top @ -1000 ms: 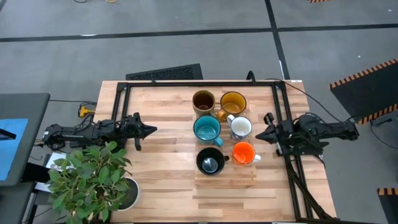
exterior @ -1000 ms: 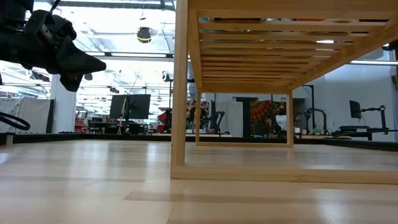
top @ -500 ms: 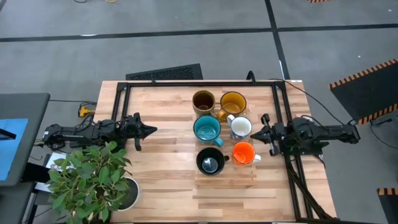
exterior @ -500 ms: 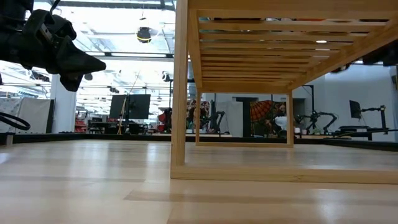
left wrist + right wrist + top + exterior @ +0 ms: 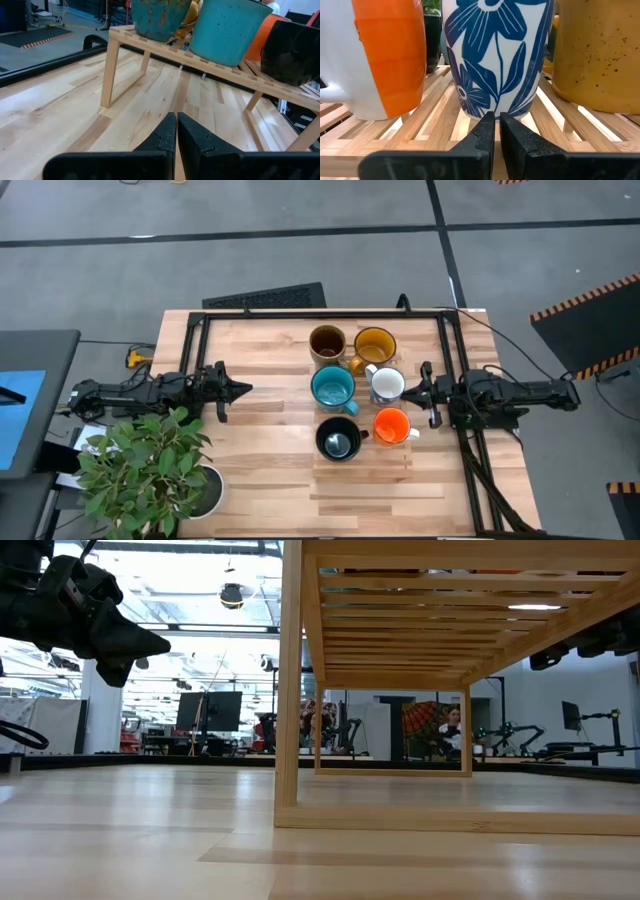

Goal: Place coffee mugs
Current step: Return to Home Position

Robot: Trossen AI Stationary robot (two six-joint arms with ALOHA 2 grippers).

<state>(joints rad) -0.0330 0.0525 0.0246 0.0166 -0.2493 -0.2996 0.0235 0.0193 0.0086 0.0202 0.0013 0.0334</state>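
Crowding the shelf (image 5: pixel 362 464) — six mugs (image 5: pixel 333 387); right hand (image 5: pixel 493 118) closed, just beside.

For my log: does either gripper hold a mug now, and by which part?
Nothing is held: the left gripper and right gripper are shut, empty.

Blue flowers pattern the white mug (image 5: pixel 497 55).

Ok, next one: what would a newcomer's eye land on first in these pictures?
Six colourful mugs cluster on a slatted wooden shelf right of the table's middle; the white mug, blue-flowered, fills the right wrist view. A leafy potted plant overhangs the table's lower-left corner in the high view. The left gripper and right gripper, both shut, point inward from either side.
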